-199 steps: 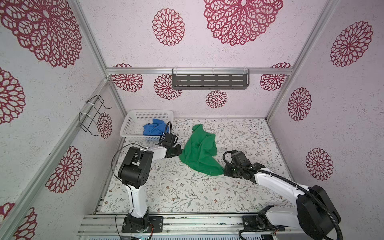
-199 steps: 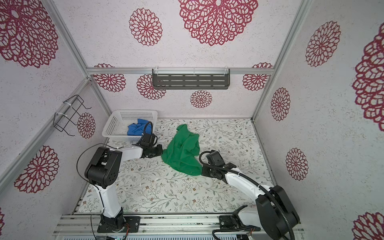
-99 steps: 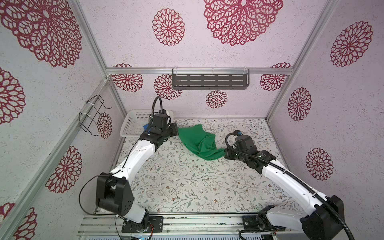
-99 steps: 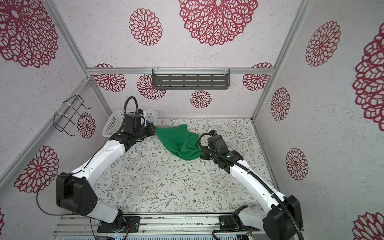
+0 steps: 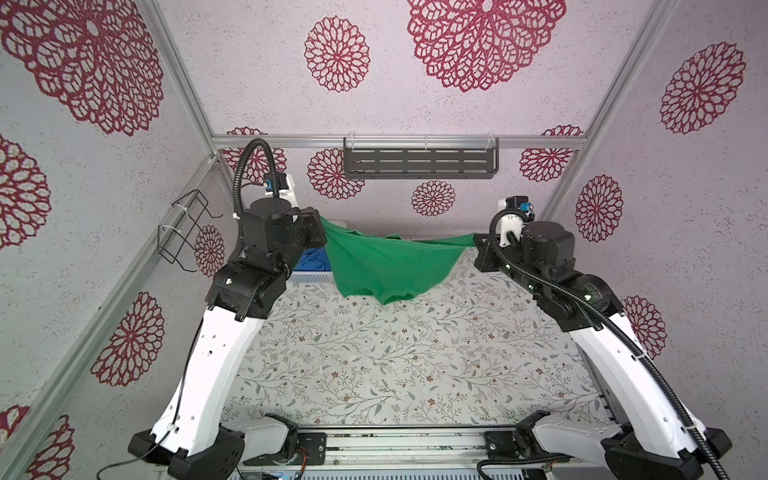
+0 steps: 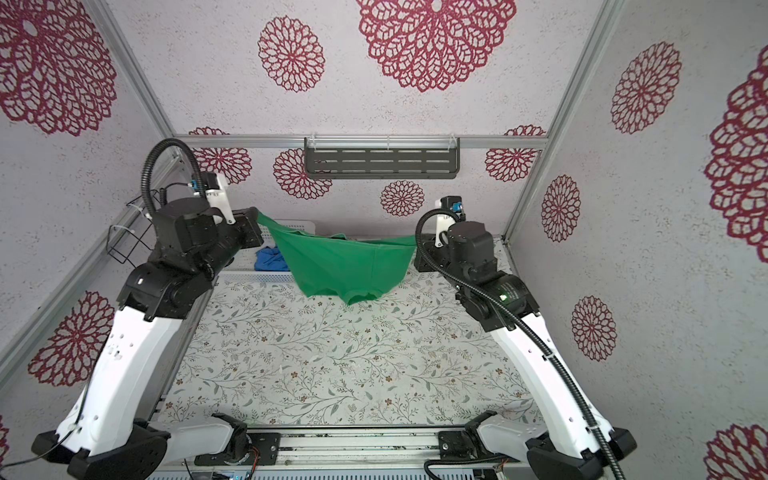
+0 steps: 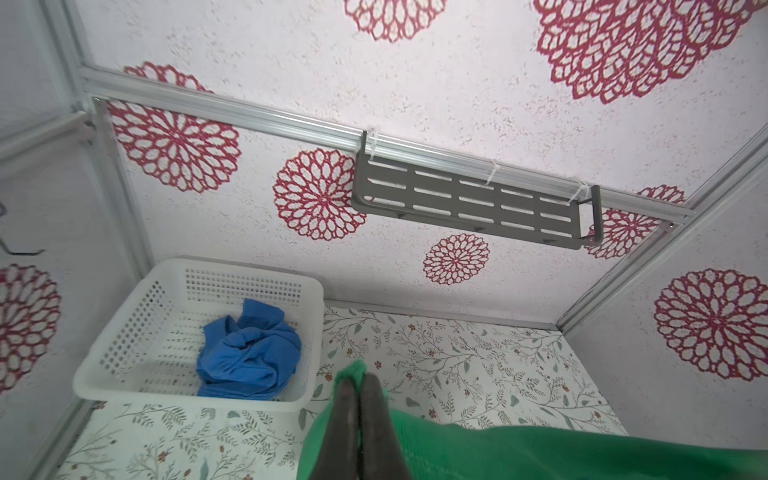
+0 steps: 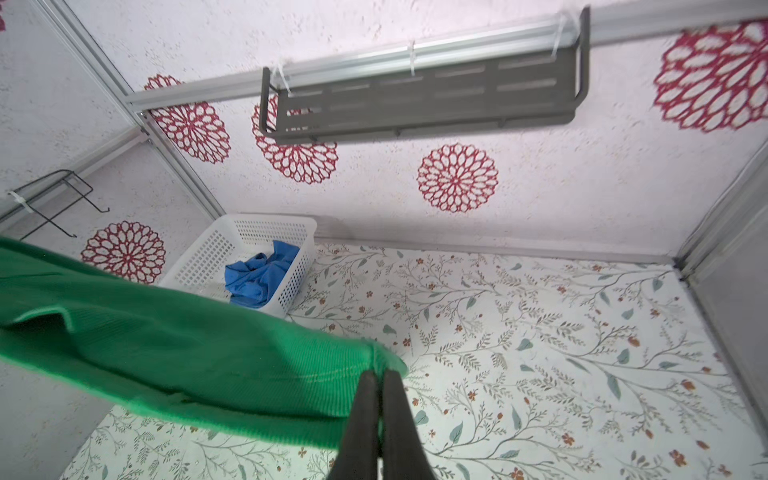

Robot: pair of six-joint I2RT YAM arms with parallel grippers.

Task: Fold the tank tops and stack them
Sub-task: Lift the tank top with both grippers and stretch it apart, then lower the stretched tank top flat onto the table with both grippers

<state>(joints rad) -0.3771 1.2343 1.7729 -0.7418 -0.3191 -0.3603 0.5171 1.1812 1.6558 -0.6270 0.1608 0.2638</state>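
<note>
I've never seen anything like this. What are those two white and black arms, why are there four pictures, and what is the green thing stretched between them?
Those are two robot arms at a flowered table. Two pictures come from an overhead camera pair; the other two come from cameras on each arm's wrist. Each arm ends in a gripper, a two-fingered pincher. The left gripper and right gripper are each shut on one end of a green tank top, which hangs spread between them. A crumpled blue tank top lies in a white basket.
</note>
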